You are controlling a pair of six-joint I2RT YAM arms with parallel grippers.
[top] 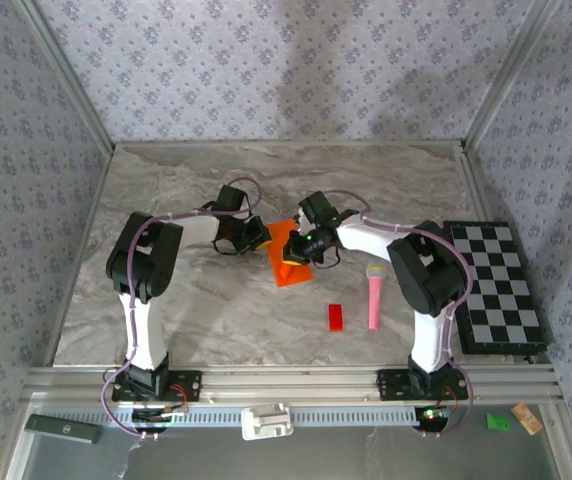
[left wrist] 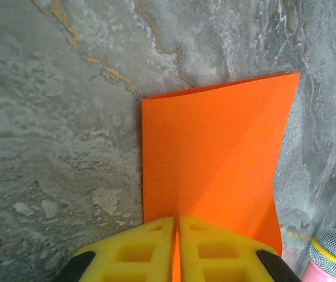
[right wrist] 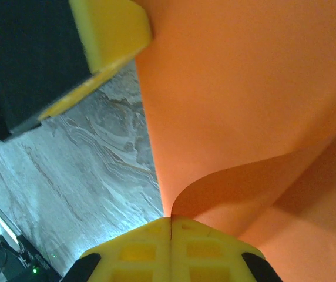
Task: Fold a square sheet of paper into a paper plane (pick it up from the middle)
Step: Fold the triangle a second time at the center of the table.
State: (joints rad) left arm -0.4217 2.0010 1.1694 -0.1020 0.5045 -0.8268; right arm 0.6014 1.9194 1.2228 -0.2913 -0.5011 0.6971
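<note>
- Yellow fingers (left wrist: 138,247) of the left gripper (left wrist: 177,220) sit closest to the left wrist lens, pressed together with a thin orange edge pinched in the seam between them.
- From above, the left gripper (top: 251,235) is well to the left of the pink toy microphone (top: 375,297) and farther from the arm bases than it.
- Next to the right comes the square sheet of paper (top: 288,270), bright orange, held between the two grippers, left of the microphone and apart from it.
- From the left wrist, the sheet (left wrist: 215,158) spreads away from the fingers over the marbled table (left wrist: 50,147), its right edge bowed, and the microphone's mesh head (left wrist: 331,255) is just beyond the sheet's near right corner.
- At the sheet's right side, the right gripper (top: 301,248) is left of the microphone and near it.
- Its wrist view shows the right gripper (right wrist: 171,220) closed tight on a curled fold of the sheet (right wrist: 244,88).
- A red block (top: 335,316) lies flat on the table just left of the microphone, by its handle end.
- Right of the microphone is a checkerboard (top: 496,285), at the table's right edge.
</note>
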